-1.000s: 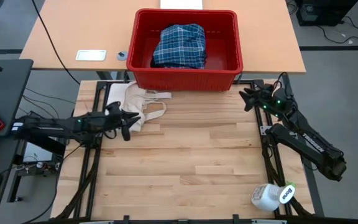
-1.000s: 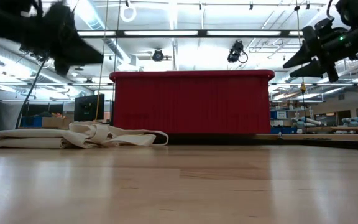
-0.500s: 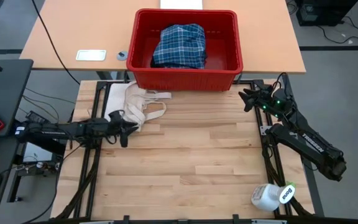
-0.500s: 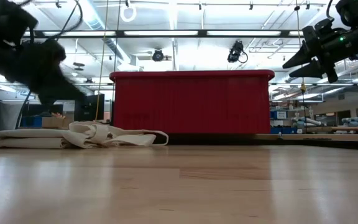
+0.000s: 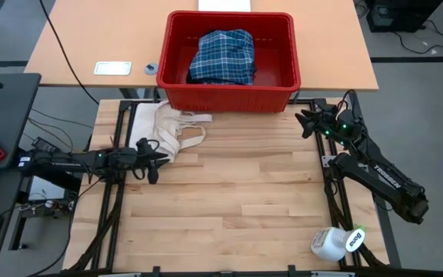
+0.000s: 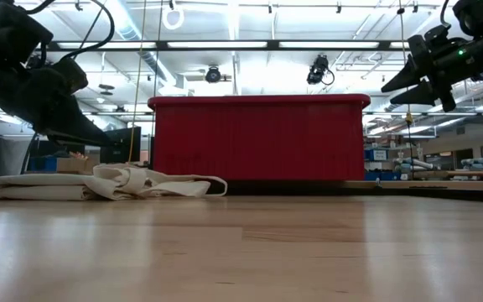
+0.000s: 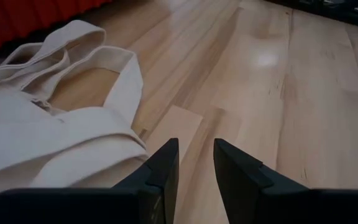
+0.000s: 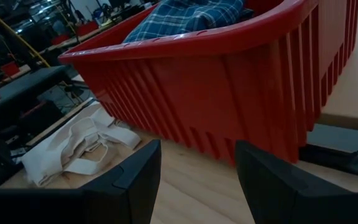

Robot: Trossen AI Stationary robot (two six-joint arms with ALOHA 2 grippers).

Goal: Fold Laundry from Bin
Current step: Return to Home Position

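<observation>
Near edge, 5 o'clock: white bottle [image 5: 335, 243] on its side, by the right arm's base, clear of both grippers

9 o'clock: left gripper [image 7: 195, 144] low over the table [image 5: 237, 208], pointing toward 3 o'clock, fingers a narrow gap apart, nothing between them

Just beyond, 10 to 11 o'clock: cream cloth [image 5: 168, 127] with strap loops, right beside the left fingers; contact or not, cannot tell

2 o'clock: right gripper [image 8: 197, 146] raised off the table, half open, empty, aimed at the bin's near right corner

12 o'clock, far edge: red bin [image 5: 229, 98] with the plaid garment [image 5: 221, 55] folded on top inside; rest of the laundry presumably under it, not visible

Looks like folding done, homing in hand. To do it well:
- Lift the left gripper straight up before pulling back toward 9 o'clock; a strap loop next to the fingertip looks like the main snag risk
- Leave both sets of fingers as set, no closing near the cloth
- Back the right arm away from the bin wall, watching the elbow by the bottle
- Slow and smooth, no contact with the bin
</observation>
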